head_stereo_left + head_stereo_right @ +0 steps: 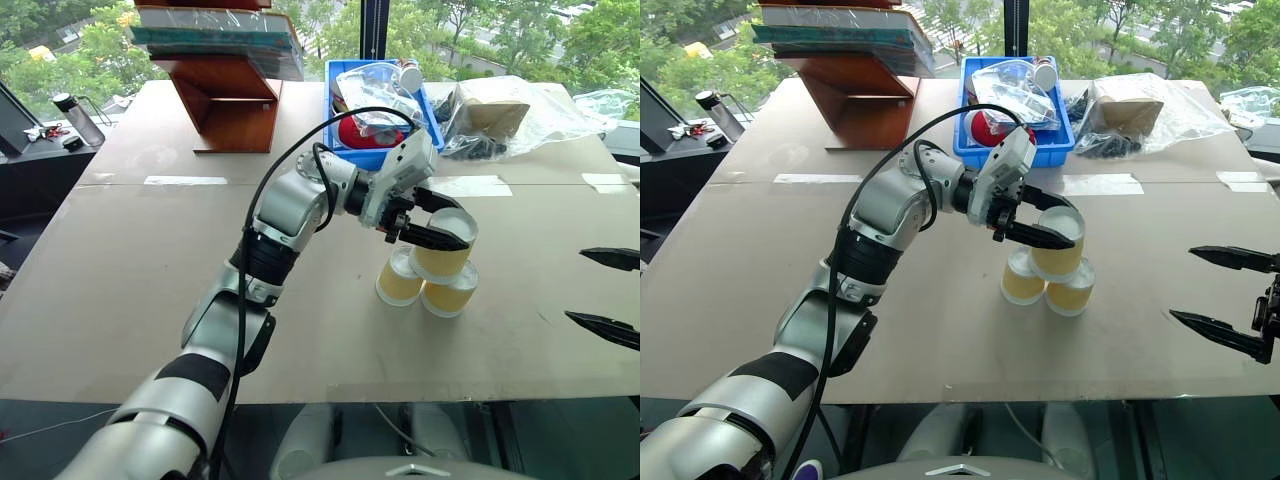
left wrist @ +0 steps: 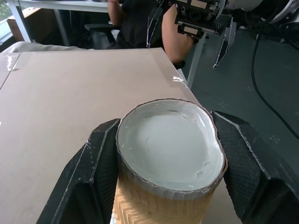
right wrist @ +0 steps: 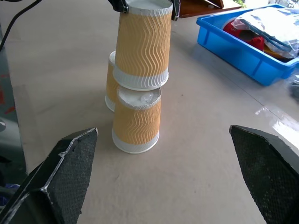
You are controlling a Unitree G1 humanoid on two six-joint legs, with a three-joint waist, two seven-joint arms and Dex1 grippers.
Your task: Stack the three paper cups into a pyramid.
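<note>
The three small tapered paper cups, with mustard-yellow corrugated sides and white bands at rim and base, are judged to be very light, thin-walled and easily crushed; the ribbed sleeve should offer fair friction, while the smooth white bands are likely slicker. The advisable hold is across the upper sidewall just below the closed white end, with light pressure only, since excess force would ovalise the wall. All three cups stand inverted near the middle of the flat brown counter [image 1: 150,300]. Two lower cups, the left base cup [image 1: 399,280] and the right base cup [image 1: 449,291], stand side by side and appear to touch. The top cup [image 1: 445,245] is above them; in the right wrist view its rim sits at or just above the dented end of the nearer base cup, and full contact cannot be confirmed. The left hand [image 1: 435,220] is clamped on the top cup, one black finger [image 2: 91,172] on each side of the upper wall. The right hand [image 1: 1225,295] is held well apart from the stack toward the counter's right edge, fingers spread wide and holding nothing. A blue plastic bin [image 1: 345,110] of bagged items stands behind the stack.
</note>
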